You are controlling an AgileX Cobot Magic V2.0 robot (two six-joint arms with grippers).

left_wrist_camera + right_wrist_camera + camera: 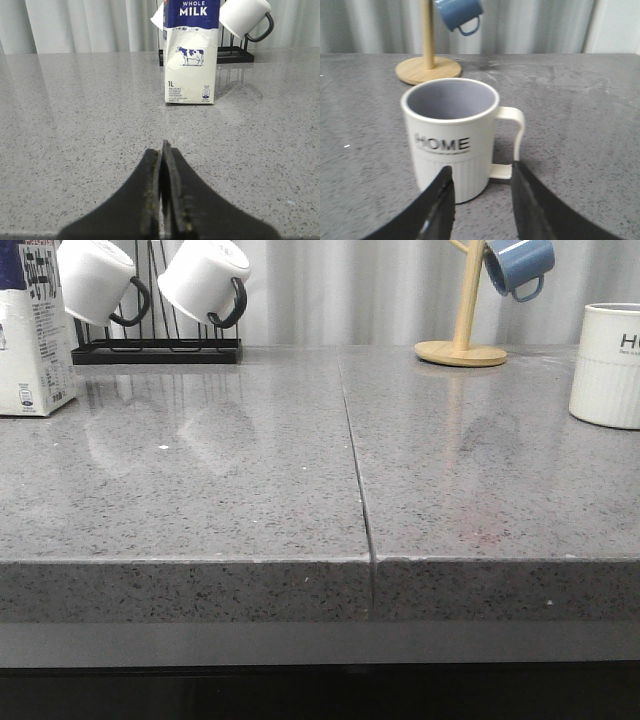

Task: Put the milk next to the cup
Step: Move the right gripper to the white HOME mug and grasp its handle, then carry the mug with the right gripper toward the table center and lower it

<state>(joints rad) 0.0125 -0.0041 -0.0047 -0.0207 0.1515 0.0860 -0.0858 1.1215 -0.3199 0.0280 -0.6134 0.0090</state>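
The left tool (pixel 162 150) sits low over the surface (pixel 250 490), fingers pressed together, holding nothing. The milk (pixel 191 50) stands upright straight ahead of it, well apart, at the front view's upper left. The right tool (pixel 482 182) is parted and empty, fingers higher than the rim of the cup (pixel 451 137). The cup is ribbed, cream-white ceramic; the surface is glossy speckled grey stone.
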